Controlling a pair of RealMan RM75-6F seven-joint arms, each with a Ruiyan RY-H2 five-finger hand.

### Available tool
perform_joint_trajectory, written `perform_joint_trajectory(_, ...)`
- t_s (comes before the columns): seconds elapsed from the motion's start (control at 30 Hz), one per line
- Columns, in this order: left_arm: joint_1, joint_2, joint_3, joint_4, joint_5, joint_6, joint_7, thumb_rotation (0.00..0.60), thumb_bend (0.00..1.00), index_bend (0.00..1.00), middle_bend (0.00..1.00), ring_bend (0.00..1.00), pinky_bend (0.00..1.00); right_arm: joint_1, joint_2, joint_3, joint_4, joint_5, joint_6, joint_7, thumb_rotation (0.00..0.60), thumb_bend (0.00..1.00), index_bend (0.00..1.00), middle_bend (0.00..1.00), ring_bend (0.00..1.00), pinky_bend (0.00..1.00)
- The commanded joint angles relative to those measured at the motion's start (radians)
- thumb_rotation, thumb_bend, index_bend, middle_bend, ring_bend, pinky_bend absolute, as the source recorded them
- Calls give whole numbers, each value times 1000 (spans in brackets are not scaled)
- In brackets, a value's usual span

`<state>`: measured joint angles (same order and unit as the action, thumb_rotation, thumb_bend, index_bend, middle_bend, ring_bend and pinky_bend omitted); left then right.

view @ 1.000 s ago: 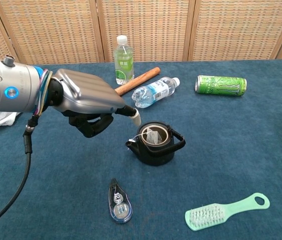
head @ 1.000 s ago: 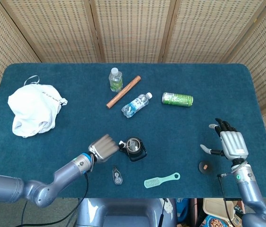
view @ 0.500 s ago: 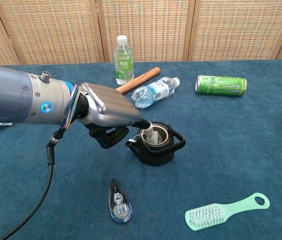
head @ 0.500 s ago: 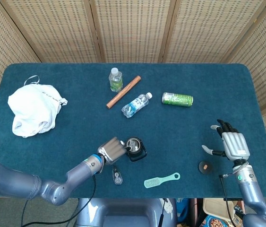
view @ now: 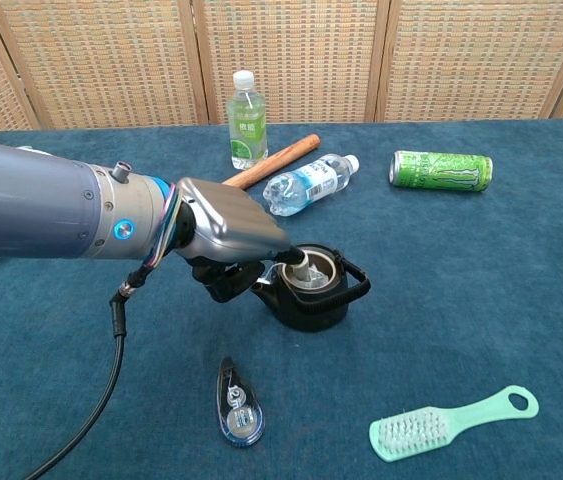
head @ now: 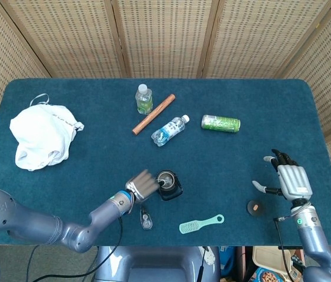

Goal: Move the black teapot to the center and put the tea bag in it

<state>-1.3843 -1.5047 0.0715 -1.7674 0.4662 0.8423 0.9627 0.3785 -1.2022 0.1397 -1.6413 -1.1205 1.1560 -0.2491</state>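
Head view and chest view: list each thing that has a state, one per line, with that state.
black teapot: upright, lid off, near the table's middle.
tea bag: inside the teapot's opening.
left hand: fingertips at the teapot's mouth; whether it grips the bag, cannot tell.
right hand: open, holding nothing.
green can: lying on its side.
green-label bottle: upright, capped.
clear bottle: lying down, capped.
white cloth: crumpled.
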Motion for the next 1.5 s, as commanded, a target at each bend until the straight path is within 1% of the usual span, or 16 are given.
perform_joint_trajectory(0.03,2,0,2,0,19,3,-17,600,979,129,827,754,756,0,1,0,0,0,-1,0,223,367,252,153,140,302)
perform_joint_trajectory(0.2,19,26,2,-28,59,15,-53,600,978,129,820,754,756,0,3,2,-2,1,-1,1,221,367,252,153,140,301)
perform_joint_trajectory(0.3,42,58,4,-64,101,38,-85,600,978,129,806,752,757,0,4,3,-4,-1,0,1,221,368,252,153,140,301)
perform_joint_trajectory(0.47,113,126,20,-124,211,95,-161,600,975,129,773,727,755,0,7,6,-10,-4,4,1,219,367,252,153,140,302)
perform_joint_trajectory(0.67,233,205,46,-147,362,194,-274,600,865,129,675,656,742,6,4,10,-10,-10,3,2,222,368,252,153,140,302)
perform_joint_trajectory(0.7,254,216,51,-150,387,211,-293,600,831,129,660,648,739,7,3,11,-10,-11,3,3,223,368,252,153,140,302)
perform_joint_trajectory(0.73,285,233,56,-156,410,242,-321,600,800,129,650,643,737,9,1,13,-10,-14,2,3,225,367,252,153,140,302)
perform_joint_trajectory(0.77,346,264,74,-170,457,311,-368,600,757,129,632,629,731,12,-3,15,-8,-20,3,4,228,367,252,153,140,302)
perform_joint_trajectory(0.83,393,278,89,-168,518,352,-407,600,697,129,591,596,713,14,-5,15,-5,-22,3,3,233,367,252,153,140,300)
perform_joint_trajectory(0.97,487,307,110,-153,596,427,-483,600,633,129,474,492,628,15,-9,15,-2,-28,4,8,266,367,252,153,141,293)
perform_joint_trajectory(1.13,617,343,134,-107,684,521,-592,600,607,127,335,360,508,14,-13,15,0,-44,14,13,294,367,252,150,140,285)
perform_joint_trajectory(1.17,667,353,143,-90,698,569,-621,600,590,126,311,336,486,13,-14,14,-1,-51,19,17,301,367,252,148,138,285)
perform_joint_trajectory(1.23,729,352,152,-65,744,629,-665,600,559,121,270,296,454,10,-15,13,-1,-60,25,24,309,367,252,145,134,282)
perform_joint_trajectory(1.37,833,338,148,-8,807,719,-745,600,528,103,168,187,313,4,-21,13,6,-83,44,41,327,367,252,139,128,274)
perform_joint_trajectory(1.47,873,336,147,10,826,746,-769,600,523,85,98,108,198,-1,-28,15,9,-98,63,51,354,367,252,129,120,267)
perform_joint_trajectory(1.5,892,336,146,18,835,760,-778,600,522,83,84,94,178,-4,-32,15,11,-106,73,56,363,367,252,127,118,266)
